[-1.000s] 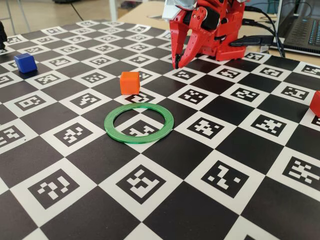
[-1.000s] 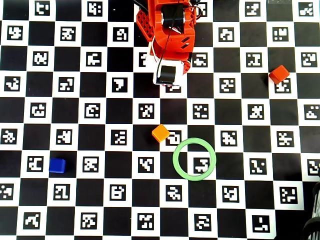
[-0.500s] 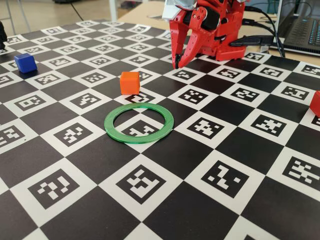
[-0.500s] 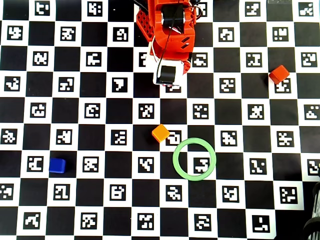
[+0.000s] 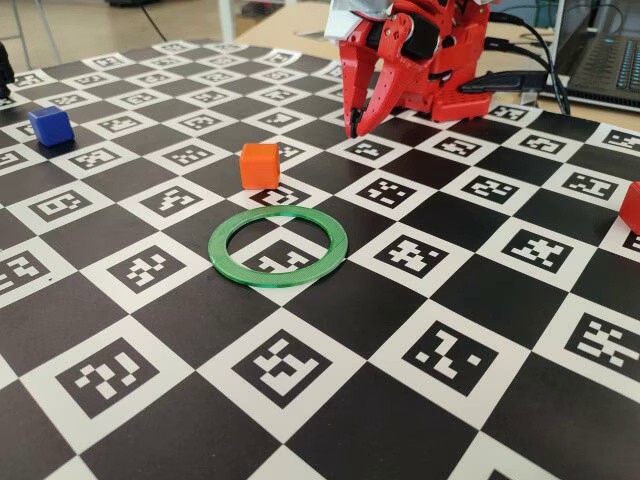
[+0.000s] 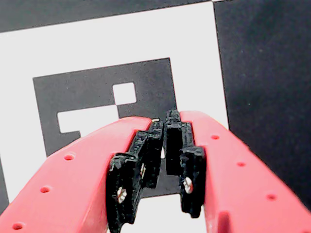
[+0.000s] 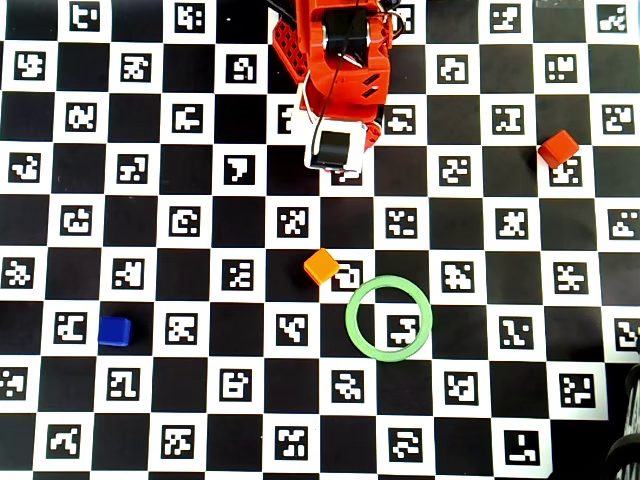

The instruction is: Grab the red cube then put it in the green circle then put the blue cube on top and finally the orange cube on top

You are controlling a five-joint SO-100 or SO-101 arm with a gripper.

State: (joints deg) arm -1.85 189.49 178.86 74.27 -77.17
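Risk noted: the gripper [image 6: 163, 127], jaws together and empty, could seize the nearby bright orange plastic cube [image 7: 321, 266] at its 6 o'clock rather than the matte red plastic cube [image 7: 558, 149] far out at 3 o'clock in the overhead view.

In the overhead view the flat green circle [image 7: 389, 317] lies empty, the orange cube [image 7: 321, 266] just beside its upper left, the blue cube [image 7: 115, 331] far left, the red cube [image 7: 558, 149] upper right.

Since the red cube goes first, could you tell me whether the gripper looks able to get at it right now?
Probably yes. The small matte red plastic cube sits alone on the checkered marker board, nothing beside or above it. The red two-finger gripper, shut and empty, hangs near the arm's base.
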